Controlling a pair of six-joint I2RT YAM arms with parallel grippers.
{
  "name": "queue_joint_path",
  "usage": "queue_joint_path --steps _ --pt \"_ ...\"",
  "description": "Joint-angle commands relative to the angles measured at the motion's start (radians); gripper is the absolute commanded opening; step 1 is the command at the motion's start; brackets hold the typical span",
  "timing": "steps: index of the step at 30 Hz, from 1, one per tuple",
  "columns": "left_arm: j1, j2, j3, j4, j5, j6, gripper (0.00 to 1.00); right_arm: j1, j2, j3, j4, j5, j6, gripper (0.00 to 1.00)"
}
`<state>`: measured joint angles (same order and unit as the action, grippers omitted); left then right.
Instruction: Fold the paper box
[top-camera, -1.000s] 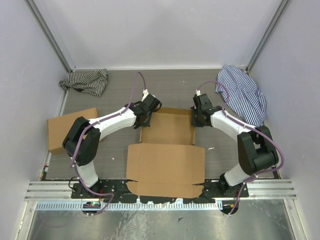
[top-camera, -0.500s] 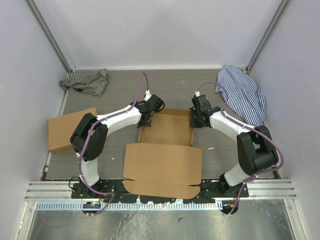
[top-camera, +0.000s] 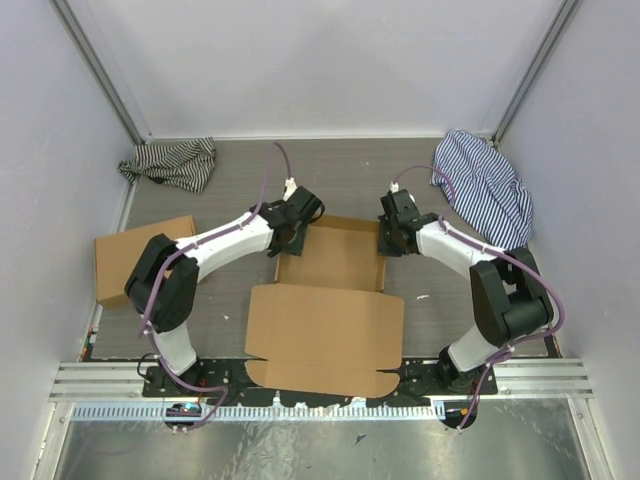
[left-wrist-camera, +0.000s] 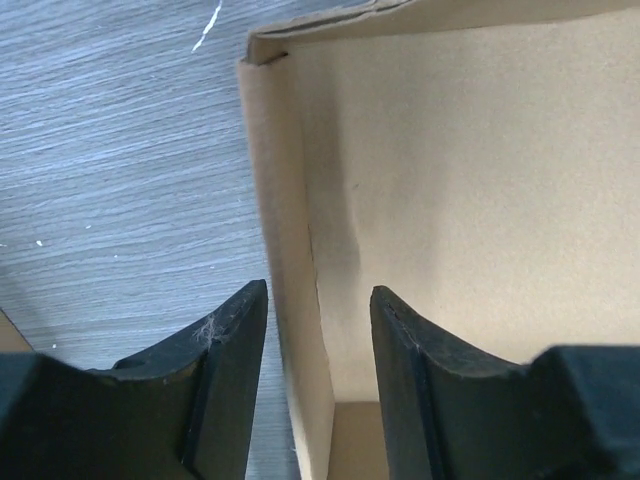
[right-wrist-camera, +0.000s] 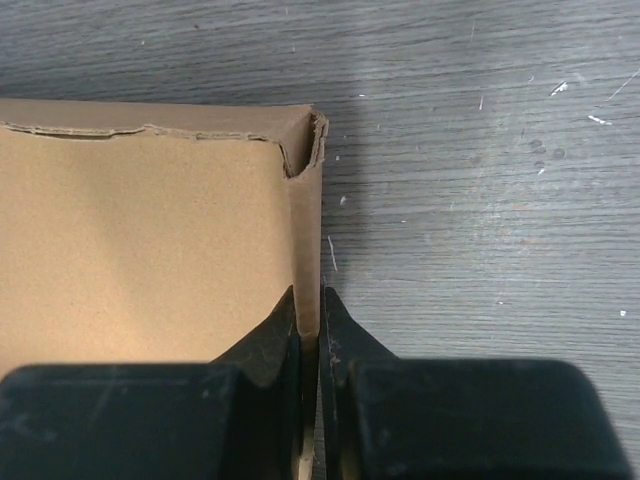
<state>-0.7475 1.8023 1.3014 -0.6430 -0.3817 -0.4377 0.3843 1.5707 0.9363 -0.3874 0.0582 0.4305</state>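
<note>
Letting go, the left gripper (left-wrist-camera: 318, 300) has just spread its jaws, now straddling the left wall of the paper box (top-camera: 335, 262) — the wall stands unaided at mid-table, with the lid lying flat toward the bases. The right gripper (right-wrist-camera: 309, 300) stays pinched on the right wall. A flat cardboard box (top-camera: 140, 260) and two striped cloths (top-camera: 172, 162) lie well apart — nothing looks set to block the lid.

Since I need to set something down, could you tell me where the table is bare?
Bare: the far table strip between the dark striped cloth and the blue striped cloth. Crowded: the middle, with the paper box between the left gripper and right gripper, and the left, by the flat cardboard box.
</note>
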Motion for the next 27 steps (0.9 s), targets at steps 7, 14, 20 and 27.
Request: queue_joint_path --steps 7,14,20,27 --pt "0.034 -0.197 -0.046 -0.038 -0.033 -0.008 0.56 0.006 -0.026 0.093 -0.018 0.060 0.032 0.32" --pt "0.040 -0.393 -0.137 -0.044 -0.053 -0.002 0.56 0.006 -0.097 0.193 -0.073 0.140 -0.113 0.43" --pt "0.039 -0.642 -0.306 0.022 0.006 0.001 0.56 0.007 0.000 0.349 0.020 -0.122 -0.348 0.45" --pt "0.040 -0.841 -0.469 0.048 0.070 -0.050 0.56 0.074 0.252 0.529 0.051 -0.217 -0.554 0.58"
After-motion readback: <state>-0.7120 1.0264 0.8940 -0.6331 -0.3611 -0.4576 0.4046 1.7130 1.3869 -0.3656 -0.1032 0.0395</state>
